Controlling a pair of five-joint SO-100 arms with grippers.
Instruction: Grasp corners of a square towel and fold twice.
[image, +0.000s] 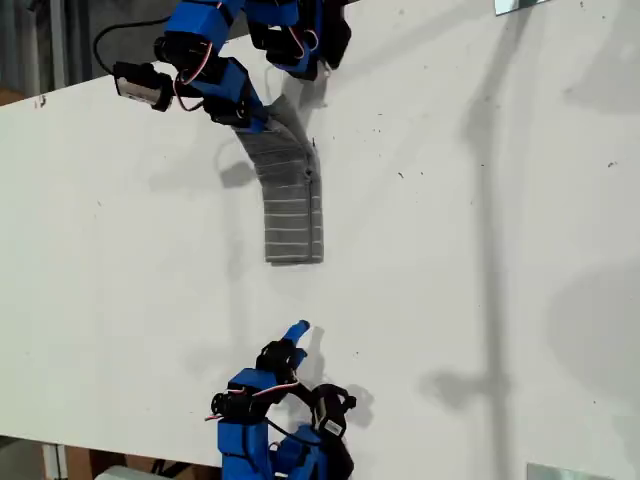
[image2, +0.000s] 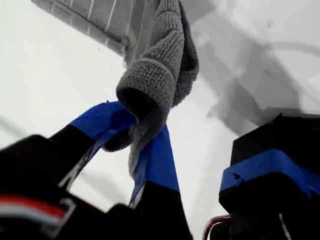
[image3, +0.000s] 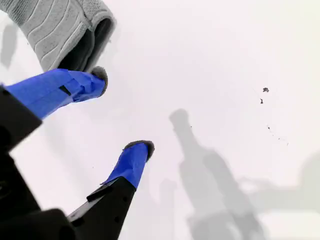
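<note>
My first gripper (image2: 131, 145) pinches a bunched end of the towel (image: 288, 195), lifting it at the exterior view's upper centre; the rest trails as a narrow folded strip on the table (image: 480, 300). My second gripper (image3: 122, 112) (jaws apart, empty) waits nearby. Likely next: lay the final fold flat.

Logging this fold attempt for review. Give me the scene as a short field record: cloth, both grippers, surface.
cloth: grey soft towel with thin pale stripes, folded into a narrow strip, one end lifted off the surface
my first gripper: blue-taped jaws shut on the towel's bunched end, at the exterior view's top
my second gripper: blue-taped jaws open, holding nothing, the towel's free end just beyond them
surface: white flat table, the strip's lower end resting on it
fold state: towel looks folded more than once; exact count unclear
</note>
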